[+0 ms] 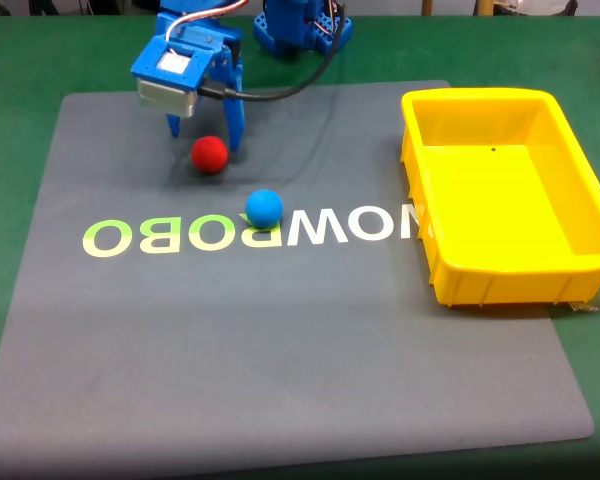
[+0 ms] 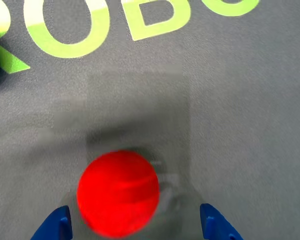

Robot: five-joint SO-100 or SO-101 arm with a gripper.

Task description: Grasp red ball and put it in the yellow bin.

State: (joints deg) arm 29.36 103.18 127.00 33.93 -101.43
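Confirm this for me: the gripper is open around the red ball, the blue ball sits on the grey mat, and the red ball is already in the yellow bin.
One thing is wrong: the red ball is not in the yellow bin. The fixed view shows it on the grey mat, between the fingertips of the open gripper. The blue ball does sit on the mat.

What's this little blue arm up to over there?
The arm has its gripper open and lowered around a red ball on the gray mat, the ball lying between the fingertips but not yet gripped. A blue ball sits nearby, and a yellow bin stands on the right in the fixed view.
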